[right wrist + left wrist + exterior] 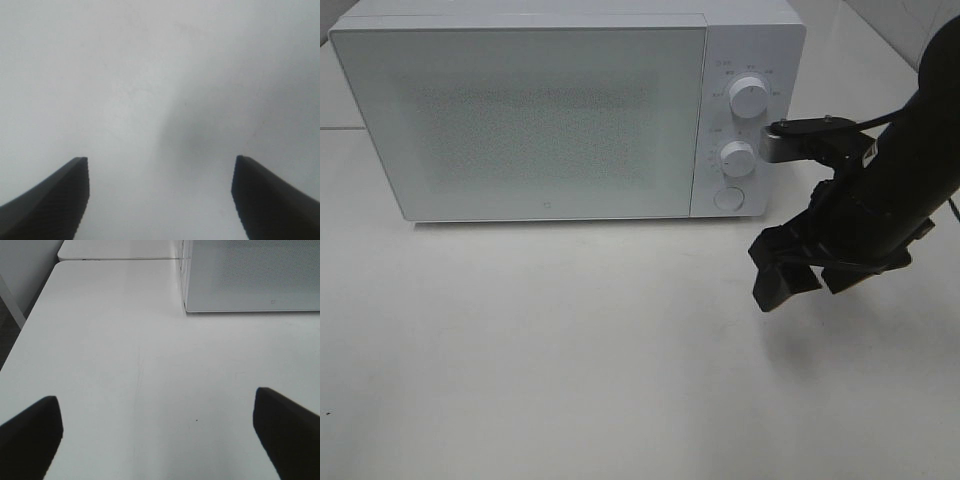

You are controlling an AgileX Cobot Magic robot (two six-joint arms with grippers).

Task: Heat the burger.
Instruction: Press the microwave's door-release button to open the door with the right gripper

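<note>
The right gripper (808, 285) hangs with jaws open and empty over the worktop (570, 360), near the shut microwave (520, 110). The left gripper (156, 397) has its jaws wide apart too. The burger is out of sight.

Bright, even overhead light flattens the white table (570, 380) and the microwave (540, 110) into near-matching tones. A soft grey shadow falls beneath the right gripper (810, 285), toward the table's right edge. The right wrist view is hazy and low in contrast.

I see a white table (570, 380), softly lit, a second table (115, 249) butted against it, a grey wall (22, 260) beside.
</note>
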